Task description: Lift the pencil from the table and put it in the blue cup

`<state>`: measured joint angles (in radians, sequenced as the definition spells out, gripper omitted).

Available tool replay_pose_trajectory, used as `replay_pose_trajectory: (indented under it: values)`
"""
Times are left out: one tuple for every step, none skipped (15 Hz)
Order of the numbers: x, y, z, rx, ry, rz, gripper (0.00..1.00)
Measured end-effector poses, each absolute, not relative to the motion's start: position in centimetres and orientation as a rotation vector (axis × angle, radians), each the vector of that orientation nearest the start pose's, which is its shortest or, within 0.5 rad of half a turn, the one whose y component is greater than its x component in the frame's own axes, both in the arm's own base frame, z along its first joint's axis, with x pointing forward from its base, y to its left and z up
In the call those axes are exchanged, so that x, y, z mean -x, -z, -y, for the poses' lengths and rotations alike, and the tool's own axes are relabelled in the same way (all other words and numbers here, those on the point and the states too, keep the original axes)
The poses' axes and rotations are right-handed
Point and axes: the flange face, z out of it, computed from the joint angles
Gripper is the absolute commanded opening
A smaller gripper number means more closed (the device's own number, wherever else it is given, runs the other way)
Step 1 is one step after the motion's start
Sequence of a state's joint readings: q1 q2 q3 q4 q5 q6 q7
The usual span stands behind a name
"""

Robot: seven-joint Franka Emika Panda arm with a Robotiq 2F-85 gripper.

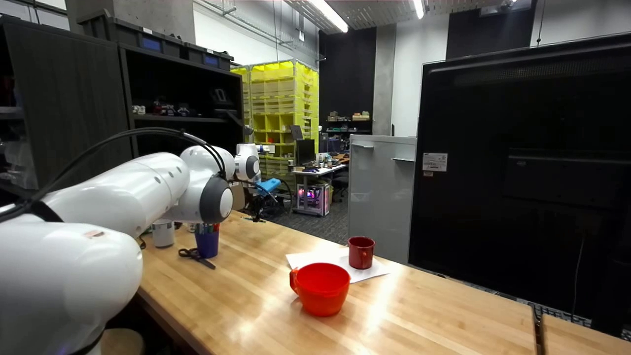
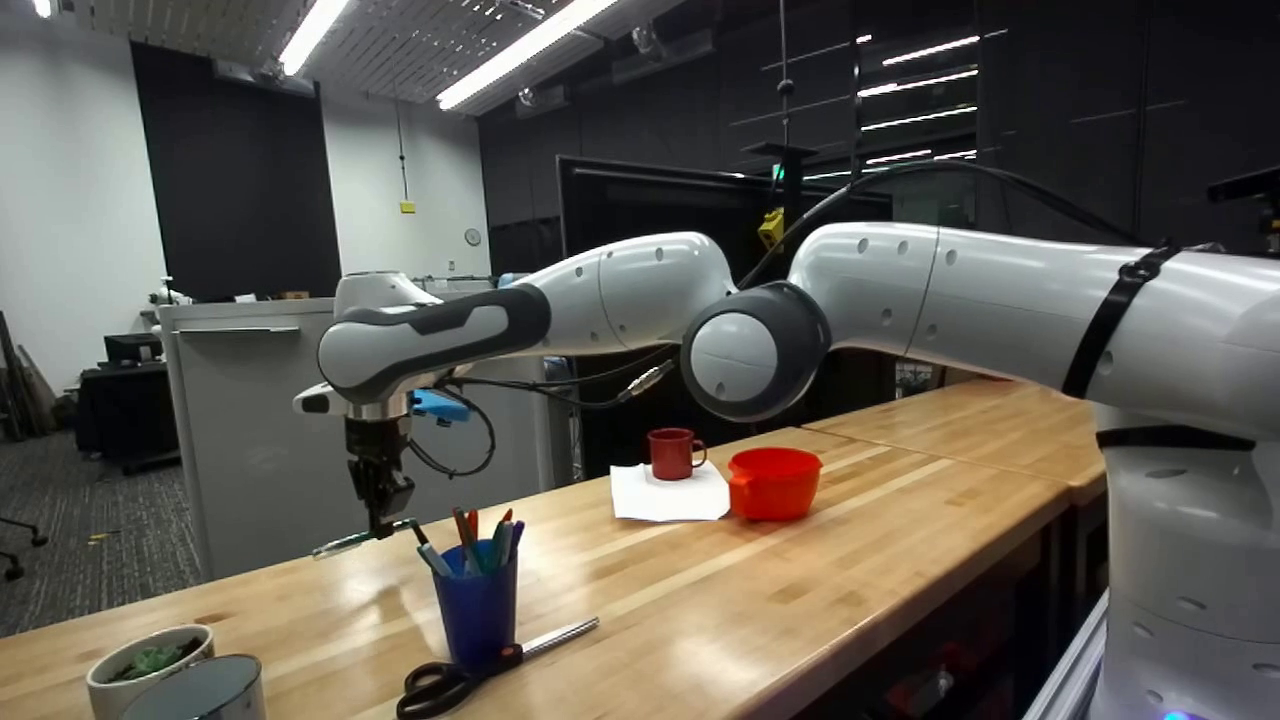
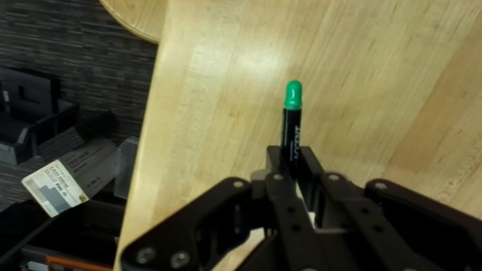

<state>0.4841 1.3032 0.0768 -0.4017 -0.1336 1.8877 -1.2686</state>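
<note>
The pencil looks like a black marker with a rounded green end and white lettering. Both fingers of my gripper are pressed against its sides in the wrist view, so the gripper is shut on it. In an exterior view the pencil lies level between the fingertips of the downward-pointing gripper; a shadow falls on the wood below it. The blue cup stands upright nearer that camera, filled with several pens. In an exterior view the blue cup is partly behind the arm.
Black-handled scissors lie against the blue cup's base. A plant pot and a grey cup stand close by. Farther along are a red bowl, a dark red cup and white paper. The table edge runs beside my gripper.
</note>
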Motion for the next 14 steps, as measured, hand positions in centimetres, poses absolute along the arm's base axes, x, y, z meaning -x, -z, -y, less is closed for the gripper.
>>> replay_pose_trajectory:
  values:
    - [-72.7, -29.0, -39.2, -1.874, -0.254, -2.344, 0.03]
    - [-72.9, -30.3, -38.9, -1.873, -0.275, -2.332, 0.03]
    - [-73.1, -31.7, -38.5, -1.874, -0.294, -2.318, 0.03]
    - [-73.3, -33.1, -38.2, -1.876, -0.307, -2.307, 0.03]
    - [-73.4, -34.5, -37.7, -1.881, -0.311, -2.299, 0.03]
    - [-73.3, -35.9, -37.2, -1.886, -0.305, -2.292, 0.03]
    - [-73.2, -37.5, -36.6, -1.896, -0.279, -2.285, 0.13]
    - [-73.1, -38.4, -36.3, -1.902, -0.274, -2.282, 0.13]
    - [-73.1, -38.7, -36.2, -1.902, -0.280, -2.279, 0.13]
    - [-73.1, -38.4, -36.2, -1.904, -0.275, -2.280, 0.13]
    - [-73.1, -37.8, -36.2, -1.906, -0.266, -2.284, 0.13]
    - [-73.1, -37.2, -36.3, -1.906, -0.261, -2.287, 0.13]
    - [-73.1, -36.7, -36.5, -1.906, -0.254, -2.291, 0.13]
    - [-73.1, -36.5, -36.5, -1.905, -0.252, -2.293, 0.03]
